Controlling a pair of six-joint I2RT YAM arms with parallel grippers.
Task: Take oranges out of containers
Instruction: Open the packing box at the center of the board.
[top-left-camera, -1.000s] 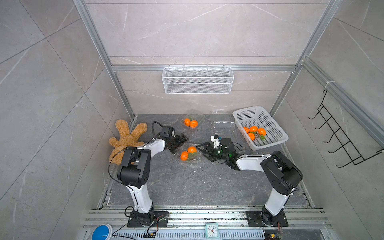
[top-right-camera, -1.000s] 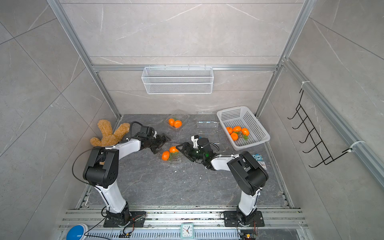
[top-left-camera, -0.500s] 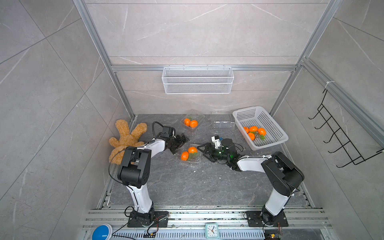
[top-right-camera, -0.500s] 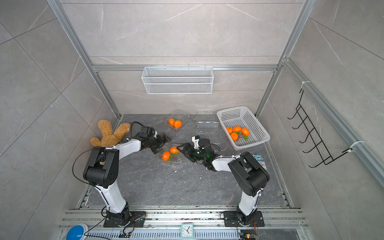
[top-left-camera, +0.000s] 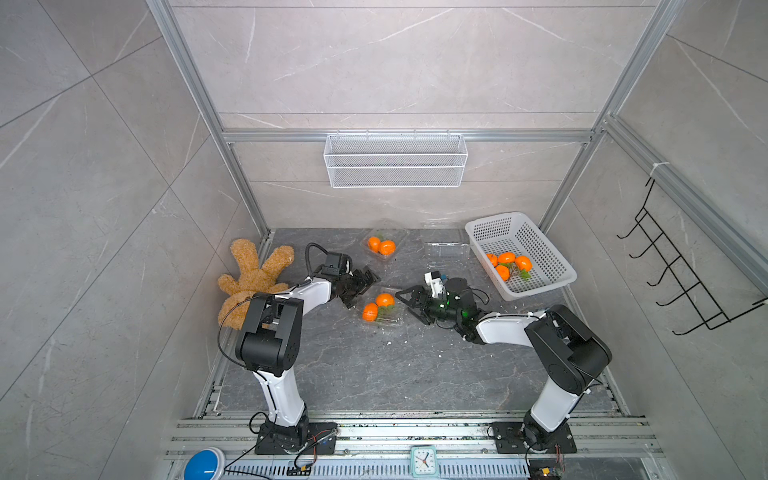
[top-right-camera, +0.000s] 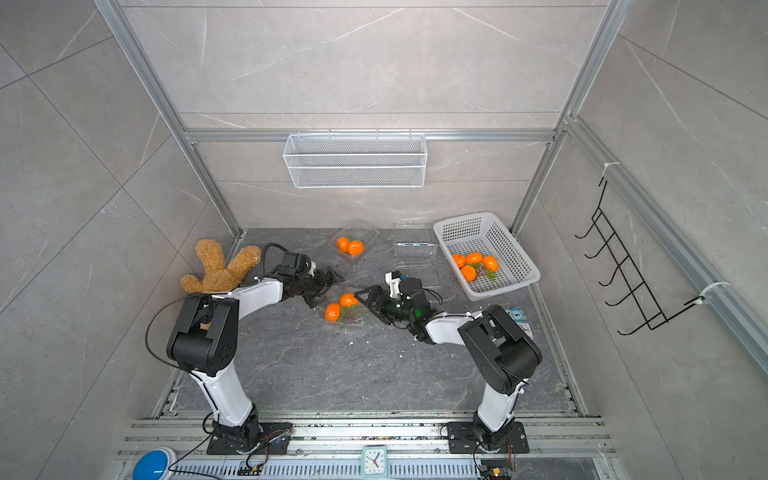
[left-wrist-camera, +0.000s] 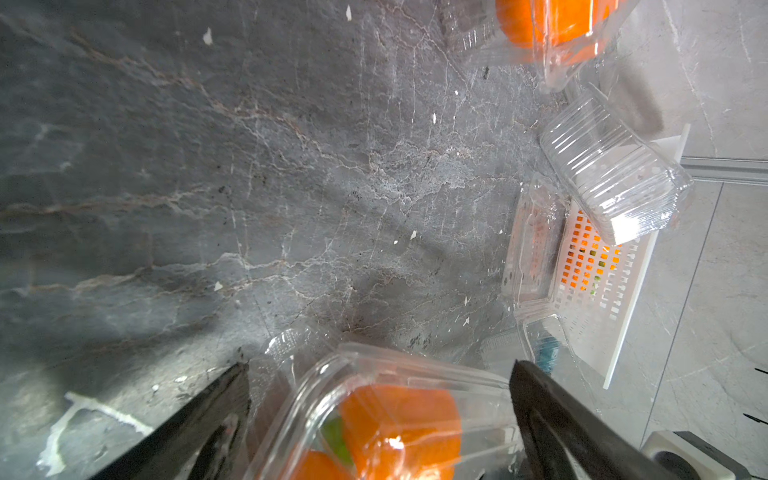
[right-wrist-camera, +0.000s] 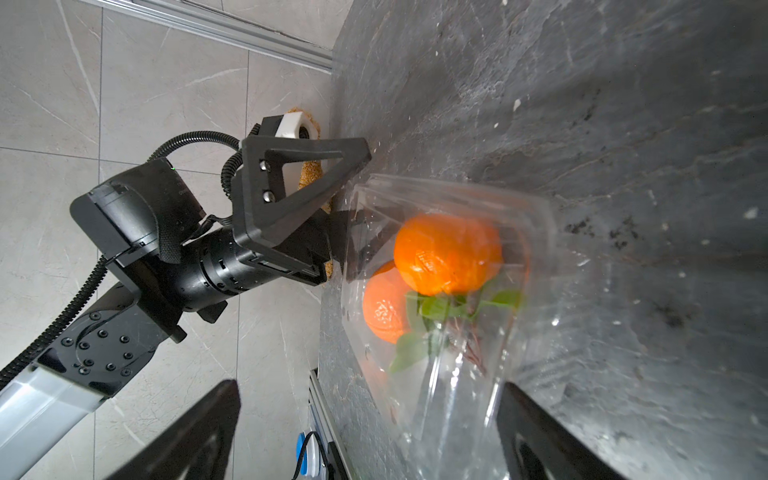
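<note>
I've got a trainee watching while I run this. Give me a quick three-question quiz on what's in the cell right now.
1. How many oranges lie in the white perforated basket? A) two B) four C) six
2. Fill in: the clear clamshell between the left gripper and the right gripper holds ___ oranges.
3. True or false: the left gripper is shut on an orange.
Key: 1 B; 2 two; 3 false, its jaws stand open and empty.
</note>
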